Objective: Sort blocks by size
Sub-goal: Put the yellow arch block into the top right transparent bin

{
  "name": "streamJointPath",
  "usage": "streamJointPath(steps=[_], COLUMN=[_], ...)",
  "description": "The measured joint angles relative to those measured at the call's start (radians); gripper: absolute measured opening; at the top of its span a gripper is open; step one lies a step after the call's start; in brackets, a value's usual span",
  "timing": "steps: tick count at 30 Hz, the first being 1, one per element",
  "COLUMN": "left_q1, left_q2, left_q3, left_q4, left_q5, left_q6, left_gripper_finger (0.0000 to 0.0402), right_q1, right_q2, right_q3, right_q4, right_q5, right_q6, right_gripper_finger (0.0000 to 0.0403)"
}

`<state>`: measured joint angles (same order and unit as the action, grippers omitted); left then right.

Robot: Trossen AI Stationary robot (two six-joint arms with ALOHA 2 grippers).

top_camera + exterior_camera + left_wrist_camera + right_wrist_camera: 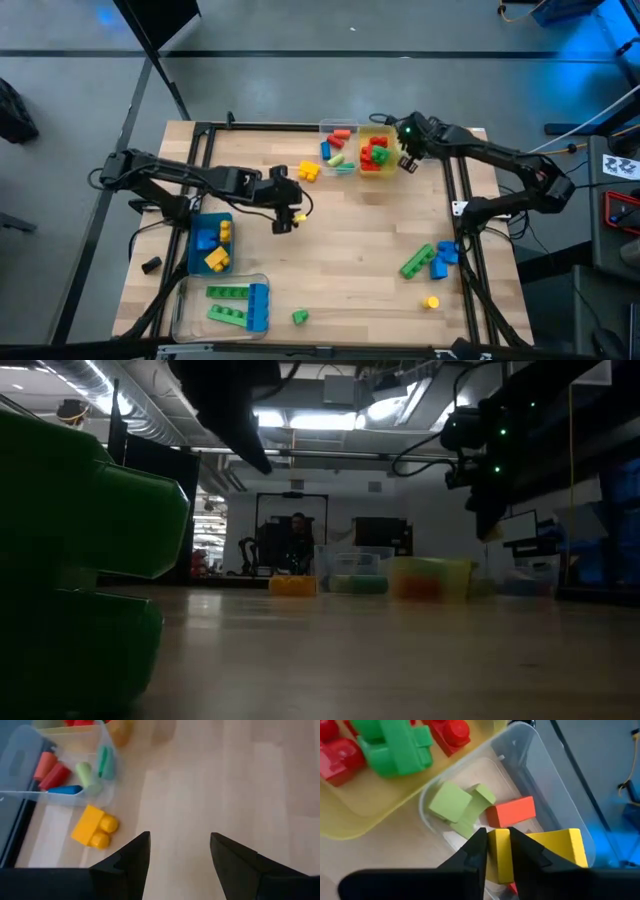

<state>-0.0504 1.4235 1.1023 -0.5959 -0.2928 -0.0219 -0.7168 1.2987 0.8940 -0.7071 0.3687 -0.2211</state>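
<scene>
Mid-sort on my bench: much of the work looks done, and a handful of blocks are still loose. In the high view, the yellow bin (377, 135) at top centre holds red and green blocks, the clear bin (337, 130) beside it holds small mixed pieces, the blue bin (196, 245) at lower left holds blue and yellow ones, and the clear tray (180, 312) at the bottom left holds the long green and blue bars (238, 303).

Loose on the table: a yellow block (308, 172) just left of the clear bin, a green-and-blue cluster (430, 260) at lower right, a tiny yellow cube (431, 301) below it, and a small green cube (300, 316) at bottom centre.

My right gripper (497, 851) hangs over the bins at top centre, jaws narrow around a yellow piece (498, 855) (whether it is gripped or just let go, I cannot tell). My left gripper (179, 851) sits centre-left, jaws wide and empty, near the loose yellow block (94, 826).

The lower-right cluster lies against the frame rail (466, 260), which I judge will crowd a pickup there.
</scene>
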Motion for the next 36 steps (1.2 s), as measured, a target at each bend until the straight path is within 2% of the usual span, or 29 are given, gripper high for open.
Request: streamJointPath(steps=[8,19,24,27,36], left_q1=[0.089,0.180,0.198,0.198,0.151], left_q2=[0.000,0.000,0.001,0.001,0.001], left_q3=[0.000,0.000,0.000,0.000,0.000], left_q4=[0.034,0.137,0.138,0.137,0.137], left_q5=[0.000,0.000,0.001,0.006,0.253], left_q6=[-0.001,-0.005,-0.005,-0.007,-0.004], left_gripper_finger=[0.0189,0.0189,0.0189,0.0189,0.0189], right_q1=[-0.058,-0.063,-0.063,-0.063,-0.063], right_q2=[0.000,0.000,0.000,0.000,0.001], right_q3=[0.000,0.000,0.000,0.000,0.000], right_q4=[-0.001,-0.001,0.010,0.011,0.008], right_q5=[-0.013,-0.013,0.071,0.084,0.022], right_q6=[-0.001,-0.013,-0.022,-0.022,-0.005], right_gripper_finger=[0.0078,0.0079,0.0079,0.0079,0.0084])
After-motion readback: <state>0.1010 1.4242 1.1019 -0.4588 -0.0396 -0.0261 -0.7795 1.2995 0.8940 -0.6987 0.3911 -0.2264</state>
